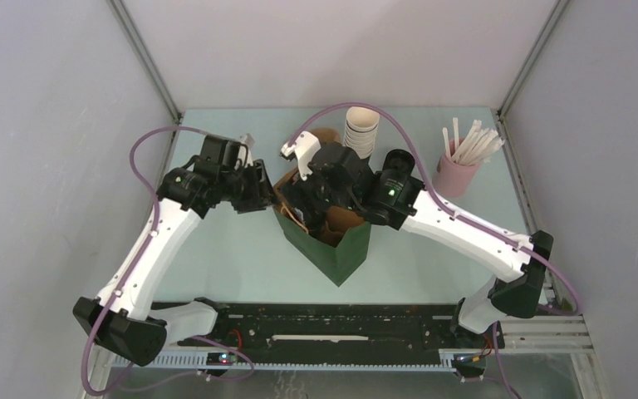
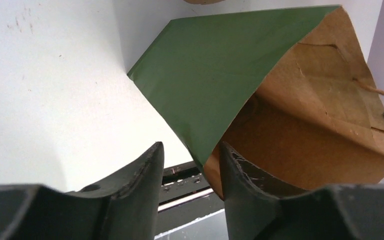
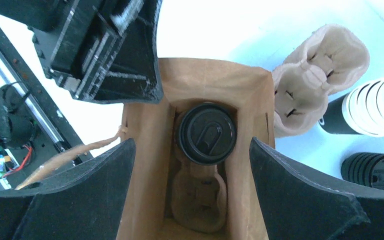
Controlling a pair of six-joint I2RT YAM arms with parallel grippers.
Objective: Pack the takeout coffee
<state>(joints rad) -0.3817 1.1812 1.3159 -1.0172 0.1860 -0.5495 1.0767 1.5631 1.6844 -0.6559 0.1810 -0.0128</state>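
Takeout coffee point(image 3: 206, 132) upright inside green bag point(image 1: 341, 253), directly below right gripper point(image 3: 191, 145), spread wide.

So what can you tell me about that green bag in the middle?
The green bag looks like paper: green outside, plain brown inside, with a twine-like handle. It stands upright on the table between the two arms, mouth open. Down inside sits the takeout coffee, black lid up, in a pulp tray. The left pincer straddles one edge of the rim, fingers apart; the right pincer is open above the mouth.
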